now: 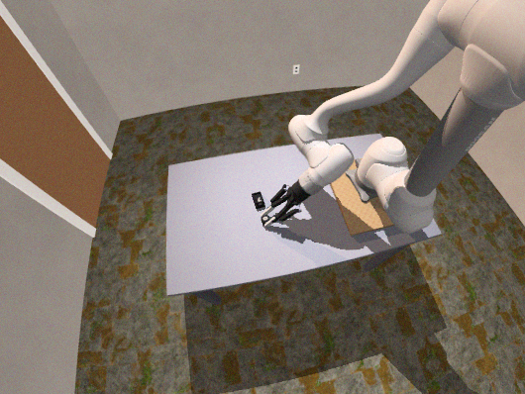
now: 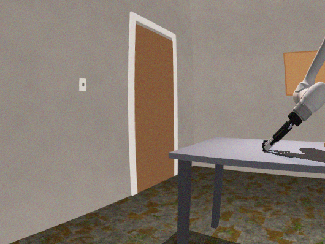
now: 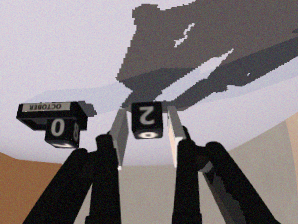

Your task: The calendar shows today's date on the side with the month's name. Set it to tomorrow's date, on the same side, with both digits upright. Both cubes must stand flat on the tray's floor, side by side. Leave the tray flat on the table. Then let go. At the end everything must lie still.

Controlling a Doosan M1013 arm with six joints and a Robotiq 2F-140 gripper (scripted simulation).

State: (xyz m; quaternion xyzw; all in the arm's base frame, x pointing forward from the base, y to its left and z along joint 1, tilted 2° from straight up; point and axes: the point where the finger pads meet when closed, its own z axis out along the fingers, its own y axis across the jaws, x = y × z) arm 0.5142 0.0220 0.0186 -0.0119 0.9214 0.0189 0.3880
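Note:
A black calendar tray (image 1: 258, 195) (image 3: 41, 115) lies on the grey table (image 1: 213, 247) (image 2: 221, 150) (image 3: 60, 23). In the wrist view it shows a month label and holds one black cube marked 0 (image 3: 59, 128). A second black cube marked 2 (image 3: 145, 116) stands on the table outside the tray, to its right in the wrist view. My gripper (image 1: 267, 220) (image 2: 266, 147) (image 3: 147, 119) is low at the table, tilted, with its fingers partly open on either side of the cube marked 2. A thin gap shows at each side of that cube.
The arm's white base (image 1: 396, 198) stands on a brown board (image 1: 354, 210) at the table's right end. The arm's shadow falls across the table right of the gripper. A door (image 2: 154, 107) is in the left wall.

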